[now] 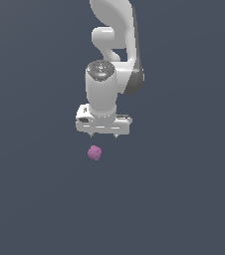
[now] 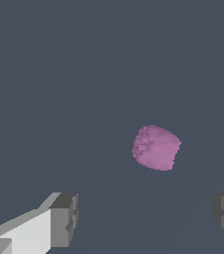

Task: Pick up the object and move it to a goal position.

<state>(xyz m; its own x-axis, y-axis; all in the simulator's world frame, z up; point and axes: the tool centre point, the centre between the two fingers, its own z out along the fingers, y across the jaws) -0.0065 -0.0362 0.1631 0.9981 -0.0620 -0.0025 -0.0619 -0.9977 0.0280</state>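
- Judging from both views, the task stood at its very start: the object (image 1: 94,153) had not been grasped, lifted or moved anywhere.
- The object, a small pink-purple bumpy lump of roughly cube shape, sat alone on the flat dark grey ground (image 1: 184,199), just below the centre of the exterior view and slightly toward that view's left.
- The gripper (image 1: 103,135) hung above it, near but clearly apart, with its two short fingertips pointing down from the white hand body.
- The fingers (image 2: 64,218) were spread wide and held nothing; in the wrist view the two dark pads stood at opposite lower corners of the frame with open ground between them.
- In that same view the lump (image 2: 156,147) lay right of centre, beyond the line joining the pads and not yet between them.
- What remained, by my reading: centring over the lump, descending, closing on it, lifting, and carrying it to the goal.
- No goal marker appeared in either picture, so where it had to go could not be told.
- Nothing else lay on the ground, and nothing stood in the way of the approach.
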